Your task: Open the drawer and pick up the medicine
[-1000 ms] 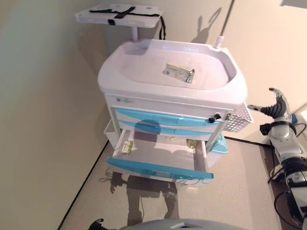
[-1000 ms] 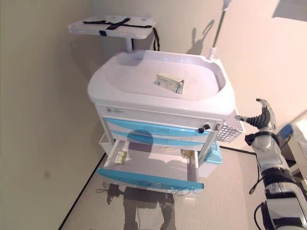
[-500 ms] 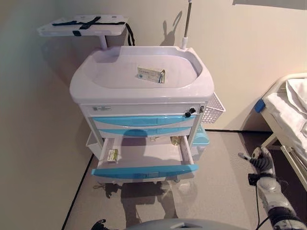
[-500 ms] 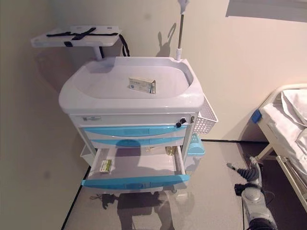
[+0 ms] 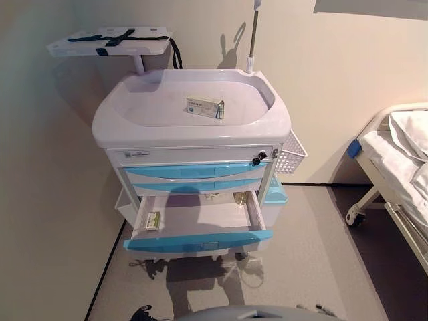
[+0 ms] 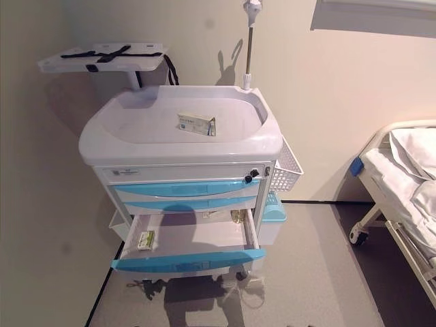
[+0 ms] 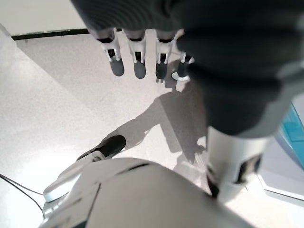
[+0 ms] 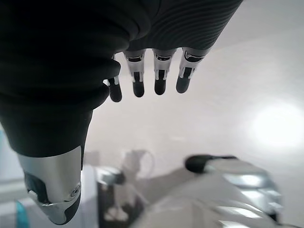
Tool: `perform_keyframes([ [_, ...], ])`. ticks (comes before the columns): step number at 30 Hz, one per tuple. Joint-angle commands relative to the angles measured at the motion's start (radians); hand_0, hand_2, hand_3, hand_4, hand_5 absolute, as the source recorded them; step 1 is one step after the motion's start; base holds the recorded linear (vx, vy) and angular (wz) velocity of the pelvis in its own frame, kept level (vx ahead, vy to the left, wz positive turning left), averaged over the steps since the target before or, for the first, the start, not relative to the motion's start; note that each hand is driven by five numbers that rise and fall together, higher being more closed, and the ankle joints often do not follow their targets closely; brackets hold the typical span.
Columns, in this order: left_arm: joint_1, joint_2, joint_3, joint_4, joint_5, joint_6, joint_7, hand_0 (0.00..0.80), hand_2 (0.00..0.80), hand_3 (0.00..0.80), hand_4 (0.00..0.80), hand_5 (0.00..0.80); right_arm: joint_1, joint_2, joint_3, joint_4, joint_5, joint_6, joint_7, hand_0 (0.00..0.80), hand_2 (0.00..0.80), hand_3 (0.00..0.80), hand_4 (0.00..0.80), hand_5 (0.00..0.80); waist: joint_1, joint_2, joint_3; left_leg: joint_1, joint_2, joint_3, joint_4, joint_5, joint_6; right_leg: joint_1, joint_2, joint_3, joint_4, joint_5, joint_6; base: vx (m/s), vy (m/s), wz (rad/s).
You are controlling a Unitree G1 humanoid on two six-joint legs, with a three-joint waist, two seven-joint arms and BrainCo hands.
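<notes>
The drawer [image 5: 198, 227] stands pulled out, its blue front nearest. A small pack [image 5: 154, 220] lies inside at the left end; the medicine box [image 5: 204, 107] lies flat on the cart [image 5: 114, 127] top, white with a dark end. The right arm, raised beside the cart a second ago, has dropped from both eye views. The left hand [image 7: 137, 59] and right hand [image 8: 149, 71] hang with straight fingers, holding nothing, so the medicine is still to be picked up.
</notes>
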Motion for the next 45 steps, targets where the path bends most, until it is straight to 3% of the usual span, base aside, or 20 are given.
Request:
perform_keyframes([
  [1, -0.032, -0.021, 0.024, 0.057, 0.003, -0.022, -0.002, 0.0, 0.0, 0.0, 0.0, 0.0, -0.059, 0.0, 0.029, 0.057, -0.052, 0.012, 0.003, 0.0, 0.0, 0.0, 0.0, 0.0, -0.001, -0.033, -0.02, -0.056, -0.06, -0.03, 0.081, -0.039, 0.046, -0.04, 0.007, -0.047, 0.069, -0.01, 0.038, 0.013, 0.007, 0.04],
  [9, -0.035, -0.015, -0.025, 0.052, 0.099, -0.02, 0.022, 0.0, 0.0, 0.0, 0.0, 0.0, -0.05, -0.001, 0.1, 0.048, -0.162, 0.025, 0.008, 0.0, 0.0, 0.0, 0.0, 0.0, -0.002, -0.029, -0.007, -0.054, -0.066, -0.047, 0.089, -0.046, 0.05, -0.035, -0.002, -0.056, 0.092, -0.024, 0.035, 0.008, 0.01, 0.08],
  [16, -0.072, 0.005, -0.089, -0.005, 0.135, -0.03, 0.015, 0.0, 0.0, 0.0, 0.0, 0.0, -0.066, -0.044, 0.14, 0.007, -0.214, 0.025, 0.015, 0.0, 0.0, 0.0, 0.0, 0.0, -0.026, -0.003, 0.064, -0.094, -0.083, -0.05, 0.16, -0.074, 0.066, -0.103, -0.019, -0.033, 0.205, -0.063, 0.024, -0.016, 0.051, 0.03],
  [23, -0.212, 0.071, -0.162, -0.12, 0.106, -0.043, 0.048, 0.0, 0.0, 0.0, 0.0, 0.0, -0.162, -0.104, 0.175, -0.058, -0.195, 0.01, -0.007, 0.0, 0.0, 0.0, 0.0, 0.0, -0.049, -0.004, 0.223, -0.37, -0.093, -0.041, 0.373, -0.099, 0.083, -0.374, -0.038, 0.009, 0.409, -0.081, 0.003, -0.242, 0.039, -0.07],
  [29, -0.308, 0.127, -0.185, -0.25, 0.053, -0.054, 0.093, 0.0, 0.0, 0.0, 0.0, 0.0, -0.239, -0.145, 0.199, -0.096, -0.189, -0.002, -0.037, 0.0, 0.0, 0.0, 0.0, 0.0, -0.054, 0.0, 0.261, -0.617, -0.082, -0.045, 0.545, -0.131, 0.097, -0.599, -0.047, 0.034, 0.538, -0.105, -0.011, -0.132, -0.008, -0.09],
  [38, -0.459, 0.189, -0.249, -0.397, 0.039, -0.033, 0.085, 0.0, 0.0, 0.0, 0.0, 0.0, -0.307, -0.197, 0.183, -0.112, -0.17, -0.002, -0.064, 0.0, 0.0, 0.0, 0.0, 0.0, -0.069, 0.021, 0.314, -0.8, -0.08, -0.036, 0.677, -0.156, 0.108, -0.786, -0.052, 0.051, 0.679, -0.135, -0.028, -0.043, 0.003, 0.04],
  [43, -0.639, 0.285, -0.291, -0.456, 0.046, -0.016, 0.083, 0.0, 0.0, 0.0, 0.0, 0.0, -0.327, -0.215, 0.176, -0.108, -0.152, -0.005, -0.061, 0.0, 0.0, 0.0, 0.0, 0.0, -0.083, 0.029, 0.337, -0.88, -0.071, -0.02, 0.732, -0.168, 0.111, -0.867, -0.05, 0.063, 0.724, -0.143, -0.029, -0.03, 0.007, -0.03],
  [45, -0.709, 0.338, -0.307, -0.488, 0.046, -0.008, 0.077, 0.0, 0.0, 0.0, 0.0, 0.0, -0.323, -0.217, 0.18, -0.107, -0.154, -0.006, -0.057, 0.0, 0.0, 0.0, 0.0, 0.0, -0.086, 0.031, 0.35, -0.898, -0.07, -0.023, 0.769, -0.205, 0.107, -0.885, -0.046, 0.069, 0.76, -0.174, -0.021, 0.044, -0.02, -0.05],
])
